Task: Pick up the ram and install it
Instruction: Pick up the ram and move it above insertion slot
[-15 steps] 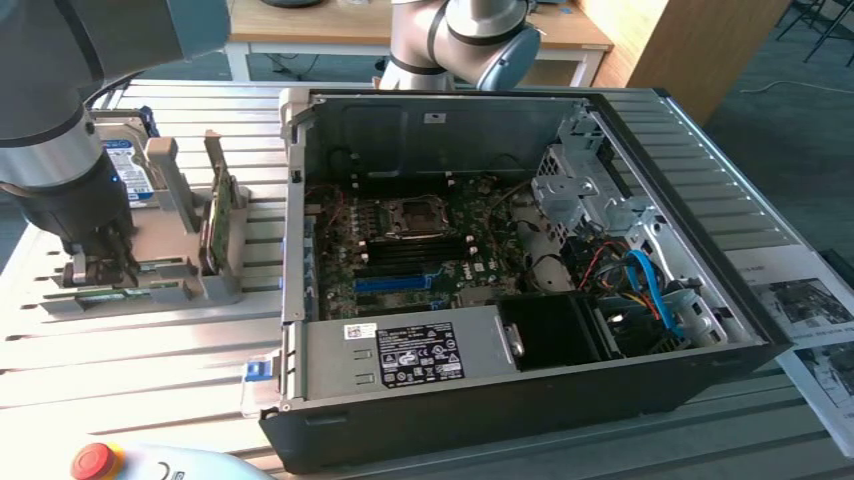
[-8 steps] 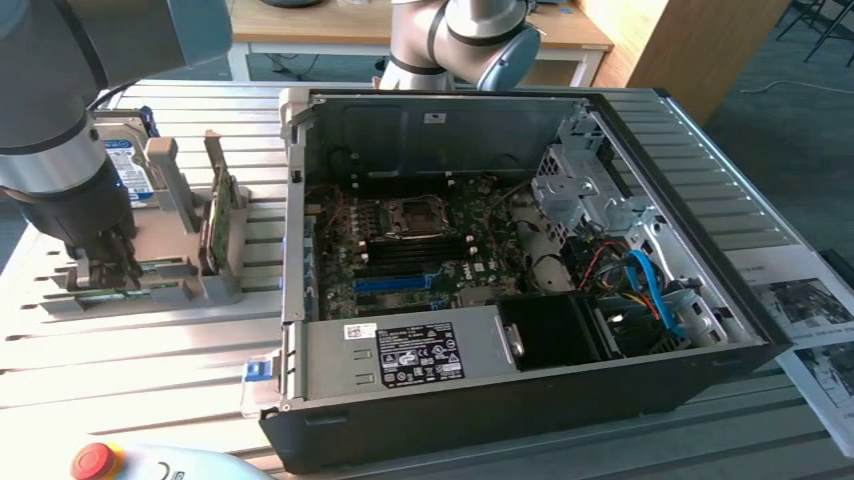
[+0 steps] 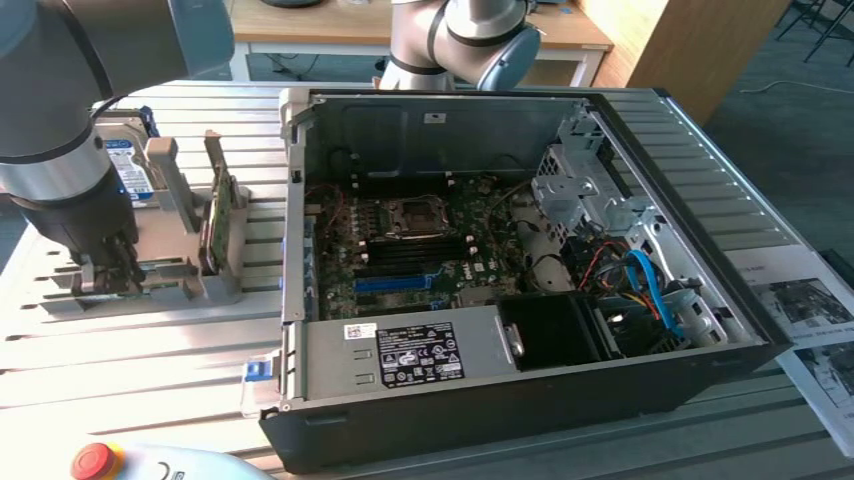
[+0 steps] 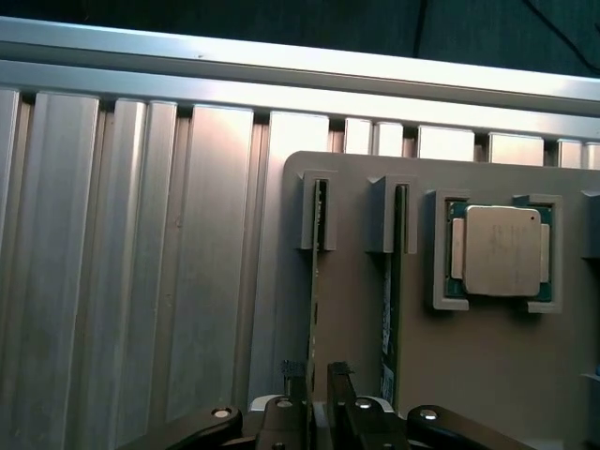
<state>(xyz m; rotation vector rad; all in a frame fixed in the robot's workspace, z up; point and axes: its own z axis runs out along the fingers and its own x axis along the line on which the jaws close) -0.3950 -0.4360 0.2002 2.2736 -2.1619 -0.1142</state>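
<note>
The ram (image 4: 313, 300) is a thin green stick standing on edge in a slot of the grey holder (image 4: 356, 309). A second green stick (image 4: 393, 281) stands in the neighbouring slot. My gripper (image 4: 316, 372) is open, with one finger on each side of the first ram's near end and small gaps showing. In the exterior view my gripper (image 3: 107, 268) reaches down into the grey holder (image 3: 174, 285) at that view's left, beside the open computer case (image 3: 534, 400). The motherboard (image 3: 400, 250) lies exposed inside the case.
A processor chip (image 4: 503, 250) sits in a square pocket of the holder. A wider green card (image 3: 220, 215) and a hard drive (image 3: 127, 165) stand upright in the holder. A red stop button (image 3: 91, 460) is at the table's front edge. Papers (image 3: 814, 320) lie beside the case.
</note>
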